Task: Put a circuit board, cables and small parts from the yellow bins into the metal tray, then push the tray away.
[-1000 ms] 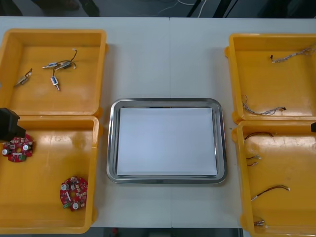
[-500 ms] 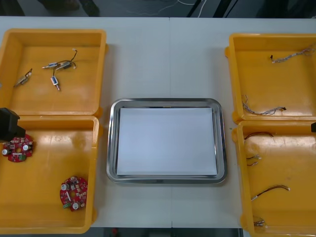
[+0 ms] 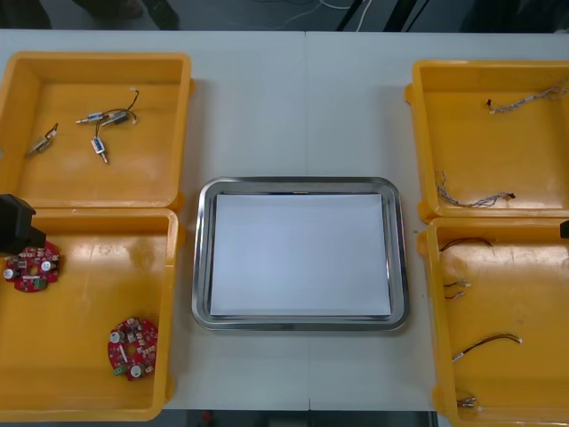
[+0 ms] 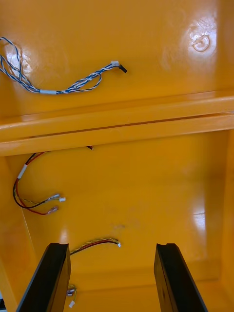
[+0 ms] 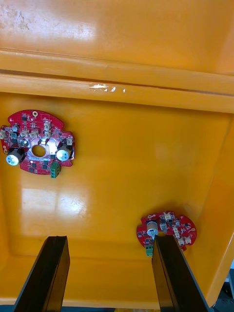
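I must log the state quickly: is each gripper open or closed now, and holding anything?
Left gripper: open, empty, over the circuit boards.
Right gripper: open, empty, over the red and yellow cables.

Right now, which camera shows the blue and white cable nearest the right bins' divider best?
The right wrist view: the blue and white cable lies close, beyond the divider, twist and connector plain. The front view shows that cable as a thin line in the far right bin. The left wrist view faces circuit boards.
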Motion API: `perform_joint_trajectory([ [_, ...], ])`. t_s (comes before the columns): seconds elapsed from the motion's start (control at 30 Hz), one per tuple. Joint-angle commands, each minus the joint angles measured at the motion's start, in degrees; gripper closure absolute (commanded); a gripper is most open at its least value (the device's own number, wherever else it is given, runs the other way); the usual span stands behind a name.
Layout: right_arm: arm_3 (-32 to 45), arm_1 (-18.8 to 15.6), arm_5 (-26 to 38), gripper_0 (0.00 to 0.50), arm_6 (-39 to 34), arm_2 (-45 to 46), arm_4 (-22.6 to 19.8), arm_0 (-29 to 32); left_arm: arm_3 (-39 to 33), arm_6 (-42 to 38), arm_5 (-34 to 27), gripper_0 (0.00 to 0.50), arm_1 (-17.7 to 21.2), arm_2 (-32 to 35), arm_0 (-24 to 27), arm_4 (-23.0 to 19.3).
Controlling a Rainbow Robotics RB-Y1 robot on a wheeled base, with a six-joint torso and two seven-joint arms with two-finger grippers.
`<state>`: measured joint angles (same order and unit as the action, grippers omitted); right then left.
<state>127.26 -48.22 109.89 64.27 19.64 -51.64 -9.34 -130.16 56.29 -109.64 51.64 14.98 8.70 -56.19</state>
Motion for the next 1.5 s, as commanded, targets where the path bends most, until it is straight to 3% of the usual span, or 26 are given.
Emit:
perform_joint_trajectory([
  [0.03, 0.45, -2.05, 0.11, 0.000, 1.21, 1.19, -0.39, 0.64, -1.50, 4.62, -0.36, 0.000, 1.97, 1.54, -0.79, 0.37],
  [1.5, 0.45, -2.05, 0.11, 0.000, 1.21, 1.19, -0.39, 0.64, -1.50, 4.62, -0.36, 0.000, 1.97, 1.54, -0.79, 0.37],
])
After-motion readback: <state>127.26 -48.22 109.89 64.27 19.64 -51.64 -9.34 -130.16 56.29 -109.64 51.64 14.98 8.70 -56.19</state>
